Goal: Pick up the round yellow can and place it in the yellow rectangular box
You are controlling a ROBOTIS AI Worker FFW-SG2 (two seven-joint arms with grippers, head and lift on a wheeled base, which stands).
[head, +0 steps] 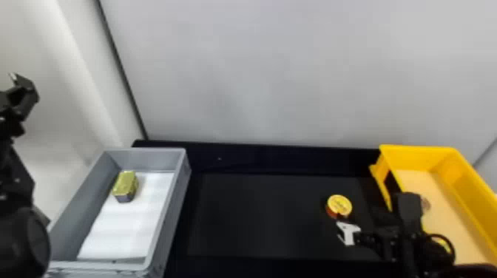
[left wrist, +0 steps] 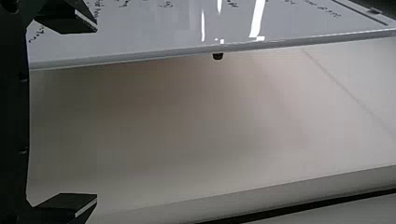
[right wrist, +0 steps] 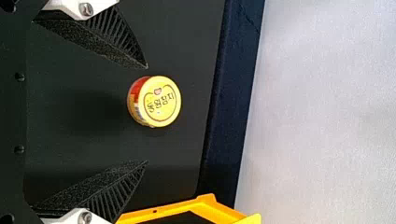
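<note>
A smooth, pale grey wall [head: 277,74] stands behind everything, faintly mottled, with a thin dark seam running down its left part. Below it stretches the black table [head: 259,159], with a flat, matt, dark mat [head: 259,218] on top.

The grey box [head: 181,181] is stiff, straight-walled and rectangular, and stands at the left of the table with a white sheet [head: 129,225] across its floor. At the right stands the yellow rectangular box [head: 418,149], glossy and flared at the rim, its floor a paler, creamy yellow. A small round brownish item [head: 425,204] lies inside, partly hidden by the right arm.

The left gripper [head: 22,94] is parked in the air at the head view's left edge, beyond the grey box; its flat black fingers stand wide apart, with nothing between them. The right gripper [head: 357,216] is low over the mat, its ribbed, wedge-shaped black fingers on white mounts, spread well apart and grasping nothing.

Inside the grey box, a blocky tin [head: 126,185] with a gold top and darker sides sits near the left wall. The round yellow can [right wrist: 161,101], its side partly red, stands upright on the mat, just ahead of the right gripper's fingertips, near the yellow rectangular box.
</note>
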